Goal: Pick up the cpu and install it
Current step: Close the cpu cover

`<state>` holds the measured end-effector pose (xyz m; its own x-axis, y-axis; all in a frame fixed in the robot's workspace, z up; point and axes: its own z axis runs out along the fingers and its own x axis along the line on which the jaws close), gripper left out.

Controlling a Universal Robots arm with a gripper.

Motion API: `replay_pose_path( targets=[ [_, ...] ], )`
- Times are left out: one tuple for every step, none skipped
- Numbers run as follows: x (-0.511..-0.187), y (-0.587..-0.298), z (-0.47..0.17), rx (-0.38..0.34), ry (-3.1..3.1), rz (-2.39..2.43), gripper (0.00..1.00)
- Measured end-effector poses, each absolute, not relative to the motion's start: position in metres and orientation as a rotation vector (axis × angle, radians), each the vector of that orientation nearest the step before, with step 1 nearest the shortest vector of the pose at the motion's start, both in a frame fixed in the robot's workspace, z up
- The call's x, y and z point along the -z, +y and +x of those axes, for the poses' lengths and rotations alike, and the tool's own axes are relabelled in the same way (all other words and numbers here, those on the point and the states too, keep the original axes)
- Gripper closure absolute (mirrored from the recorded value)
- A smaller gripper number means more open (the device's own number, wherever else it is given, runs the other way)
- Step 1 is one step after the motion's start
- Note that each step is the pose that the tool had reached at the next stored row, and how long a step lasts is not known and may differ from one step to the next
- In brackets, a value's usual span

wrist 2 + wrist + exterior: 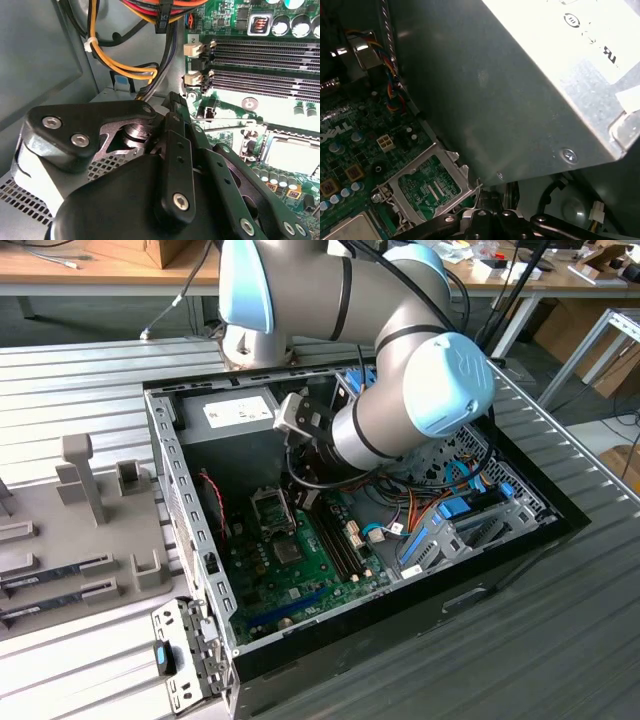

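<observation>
Task looks nearly done, though the view is partial: the small flat square silver-grey cpu (295, 156) seems to sit in its socket on the green motherboard (260, 107). The hinged metal load frame (427, 182) is open, i.e. not yet clamped. The cpu lies flat, top up, edges square w/ socket; being square, it has no long axis. The black hand (176, 102) hovers just beside it; it is shut, holding nothing.

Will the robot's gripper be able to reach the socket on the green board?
Probably yes. The gripper sits inside the open case right beside the socket, whose frame is flipped up, with seemingly nothing between them.
</observation>
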<state>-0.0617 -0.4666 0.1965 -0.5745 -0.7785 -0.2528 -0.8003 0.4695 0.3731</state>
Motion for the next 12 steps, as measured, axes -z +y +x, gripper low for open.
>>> replay_pose_path(
  targets=[
    [-0.1965, -0.4667, -0.0618, -0.714, 2.651, -1.425, 0.89],
    [-0.1965, -0.4667, -0.0617, -0.715, 2.651, -1.425, 0.89],
    [-0.1965, -0.4668, -0.0617, -0.716, 2.650, -1.425, 0.89],
    [-0.1965, -0.4669, -0.0618, -0.717, 2.650, -1.425, 0.89],
    [-0.1965, -0.4669, -0.0618, -0.721, 2.647, -1.424, 0.89],
    [-0.1965, -0.4669, -0.0622, -0.724, 2.645, -1.423, 0.89],
    [-0.1965, -0.4669, -0.0627, -0.726, 2.643, -1.423, 0.89],
    [-0.1965, -0.4669, -0.0636, -0.727, 2.641, -1.422, 0.89],
    [-0.1965, -0.4669, -0.0643, -0.728, 2.639, -1.422, 0.89],
    [-0.1965, -0.4671, -0.0651, -0.730, 2.636, -1.422, 0.89],
    [-0.1965, -0.4671, -0.0659, -0.734, 2.634, -1.421, 0.89],
    [-0.1965, -0.4672, -0.0666, -0.736, 2.632, -1.420, 0.89]
  ],
)
